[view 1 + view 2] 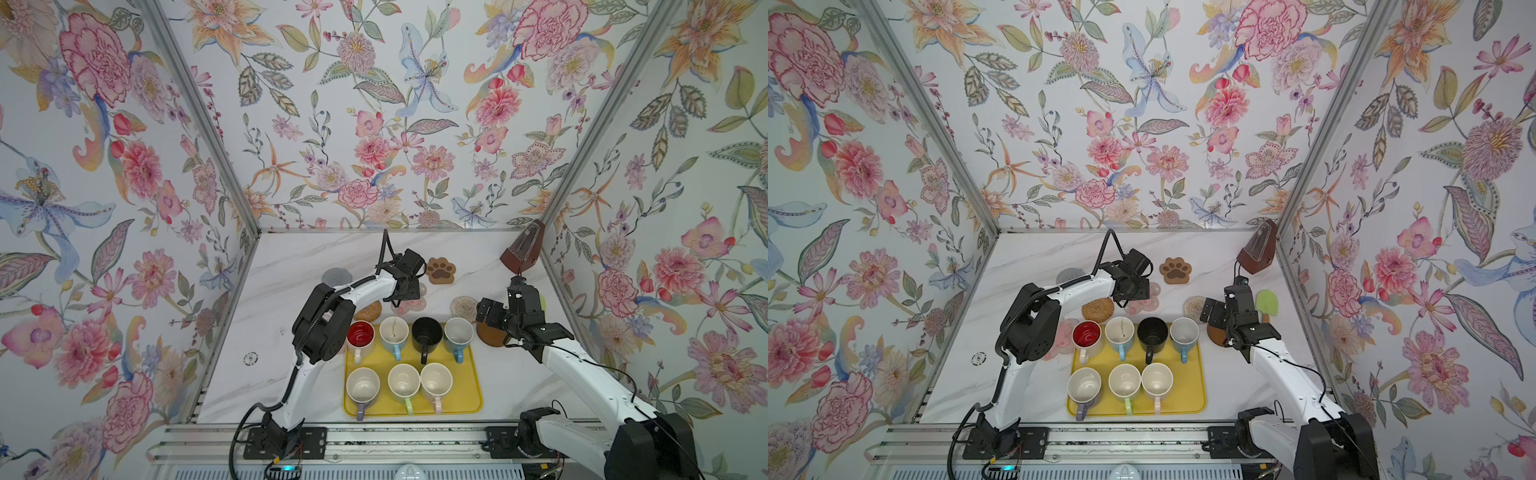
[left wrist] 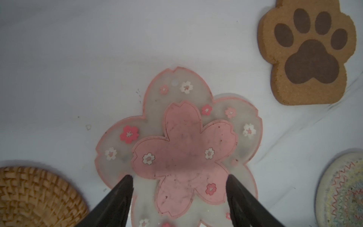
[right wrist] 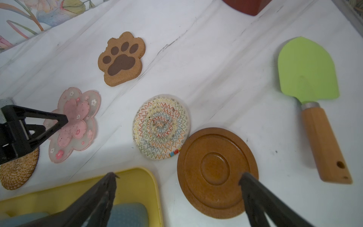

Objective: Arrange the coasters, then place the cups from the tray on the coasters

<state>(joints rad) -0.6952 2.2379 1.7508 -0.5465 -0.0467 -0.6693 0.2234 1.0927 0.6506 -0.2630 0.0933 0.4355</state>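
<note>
My left gripper (image 2: 179,176) is open and hovers low over a translucent pink flower coaster (image 2: 182,149), its fingertips straddling the near petals. Around it lie the brown paw (image 1: 440,269), tan rattan (image 1: 368,311), grey woven (image 1: 336,276) and beige woven (image 3: 161,126) coasters. A second pink flower (image 1: 1061,338) peeks out behind the left arm. My right gripper (image 3: 176,175) is open above the gap between the wooden disc coaster (image 3: 214,171) and the yellow tray (image 1: 467,388). Several mugs stand on the tray, among them the red-inside one (image 1: 360,334) and the black one (image 1: 427,332).
A green spatula with a wooden handle (image 3: 308,70) lies right of the wooden disc. The brown metronome (image 1: 521,249) stands in the back right corner. Floral walls close in the marble table on three sides.
</note>
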